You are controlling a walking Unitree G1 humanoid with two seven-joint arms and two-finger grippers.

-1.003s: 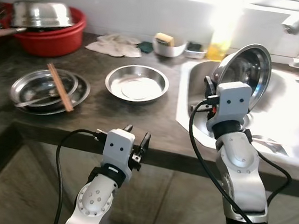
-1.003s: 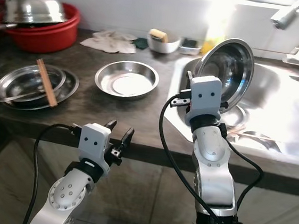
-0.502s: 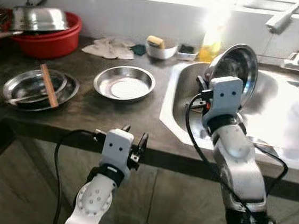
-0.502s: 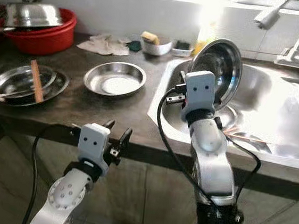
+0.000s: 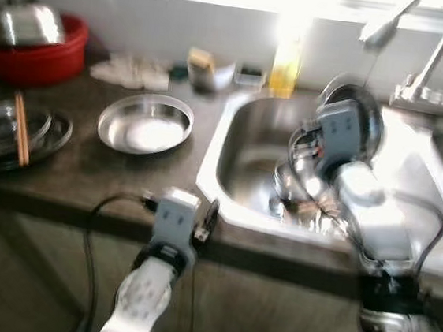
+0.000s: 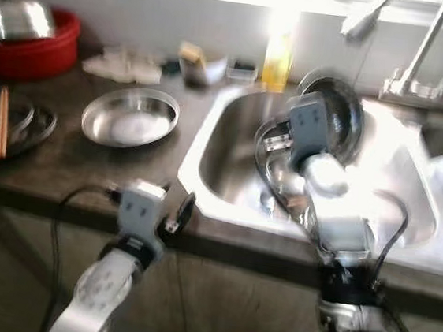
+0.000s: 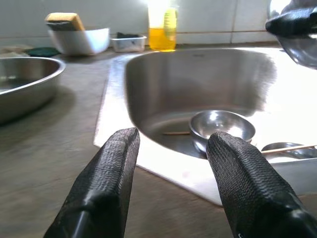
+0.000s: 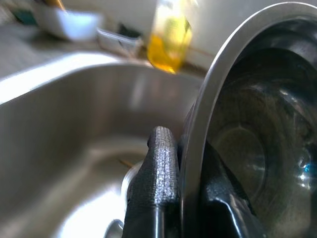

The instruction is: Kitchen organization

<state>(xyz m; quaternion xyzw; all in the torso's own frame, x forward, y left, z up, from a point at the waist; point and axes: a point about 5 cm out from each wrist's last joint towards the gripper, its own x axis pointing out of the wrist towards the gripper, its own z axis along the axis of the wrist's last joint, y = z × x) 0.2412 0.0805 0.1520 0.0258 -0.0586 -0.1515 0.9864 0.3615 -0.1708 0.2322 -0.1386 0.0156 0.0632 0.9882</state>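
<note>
stainless steel plate (image 8: 247,148) is held on edge over the sink (image 5: 251,149), right of centre in the left eye view, its rim pinched between the two black fingers (image 8: 158,183) of the right gripper (image 8: 188,198); the fingers are closed tight on the rim, one on each face. the plate is tilted up, with its hollow side turned toward the robot. below it, on the sink floor, a small steel bowl (image 7: 222,126) is seen resting, with a thin stick (image 7: 285,148) lying just beside it. a faucet (image 5: 424,52) is seen at the upper right of the frame, behind the basin.

the left gripper (image 7: 171,186) is held low at the front edge of the dark desk (image 5: 86,172), lower centre of the frame, its fingers spread apart with nothing between them.

on the desk, left of the sink, a wide steel dish (image 5: 145,123) is set. further left, at the frame's edge, stacked steel plates (image 5: 46,133) are seen with chopsticks (image 5: 21,129) laid across them. a red basin (image 5: 35,55) with a steel bowl turned over in it sits at the upper left. along the back wall a crumpled cloth (image 5: 128,71), a white dish with a sponge (image 7: 79,34) and a yellow soap bottle (image 7: 162,27) are lined up. both eye views are blurred.
</note>
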